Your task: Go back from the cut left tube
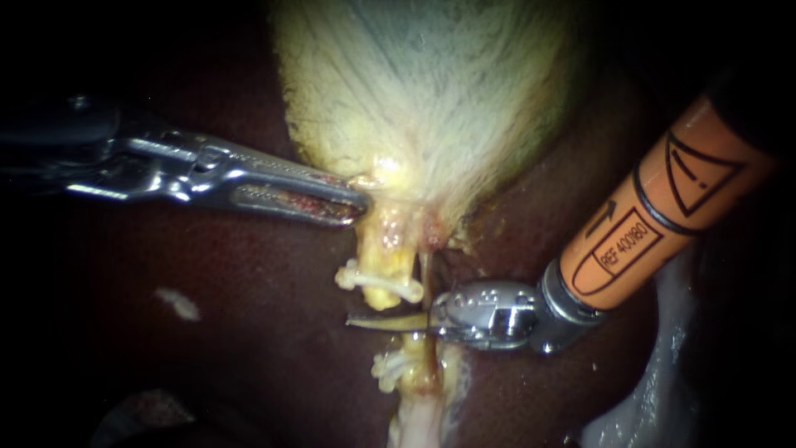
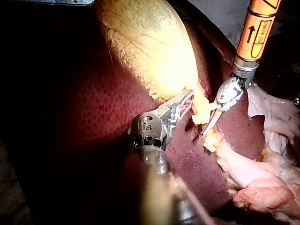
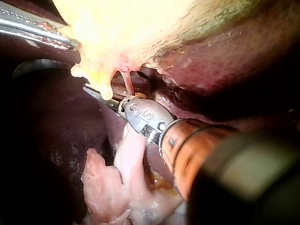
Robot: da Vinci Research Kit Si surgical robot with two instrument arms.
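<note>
Nearest the endoscope, my right instrument (image 1: 369, 320), an orange shaft with a silver wrist and two thin curved blades, comes in from the upper right and points across the view. Its jaws lie together as one narrow sliver, and nothing shows between them. They sit in the gap of the cut left tube (image 1: 385, 249), a yellowish, fatty cord parted into two stumps. The lower stump (image 1: 419, 369) lies just below the blades and carries a pale clip cluster (image 1: 387, 365). The upper stump hangs just above them, crossed by a white clip (image 1: 377, 280), and its blunt yellow end is close over the blades; I cannot tell if it touches them. Beside the upper stump, a thin reddish tube (image 1: 424, 278) runs down from the gallbladder to the base of the blades. In the right wrist view the blade tips reach just past the hanging yellow stump. Further back, my left instrument (image 1: 352, 202), a silver shaft ending in two long slotted jaws, comes in from the left. Its jaws are pressed onto the yellow tissue at the top of the upper stump, pinching it from above and below. Behind that rises the pale yellow-white, fibrous gallbladder (image 1: 431, 91), resting on the dark maroon liver (image 1: 249, 315).
</note>
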